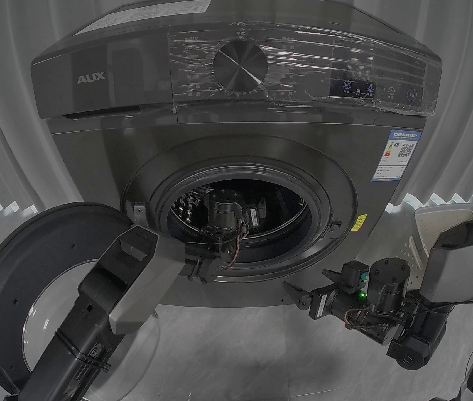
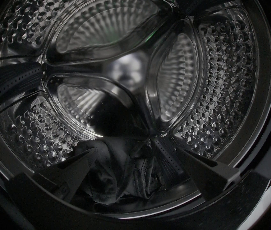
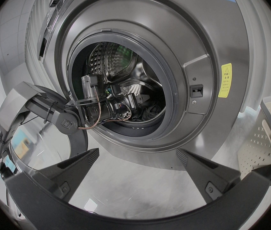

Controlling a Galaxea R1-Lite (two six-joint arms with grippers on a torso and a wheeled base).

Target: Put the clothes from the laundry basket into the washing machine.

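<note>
Hovering inside washing machine (image 1: 236, 140) drum (image 2: 224, 80), left claw (image 2: 135, 150) spread, empty, just above dark clothes (image 2: 119, 173) on drum btm. Right claw (image 3: 136, 150) spread, empty, outside, low right of opening. Prob. one load in; laundry basket (image 3: 266, 134) far right, contents hidden, remaining amt unknown.

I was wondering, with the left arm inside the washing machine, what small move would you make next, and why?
Probably draw the left end effector straight back out of the drum. Its fingers stand open with nothing between them, and the dark clothes lie loose at the drum's bottom, so that load looks delivered. The laundry basket stands outside for the next pick.
</note>
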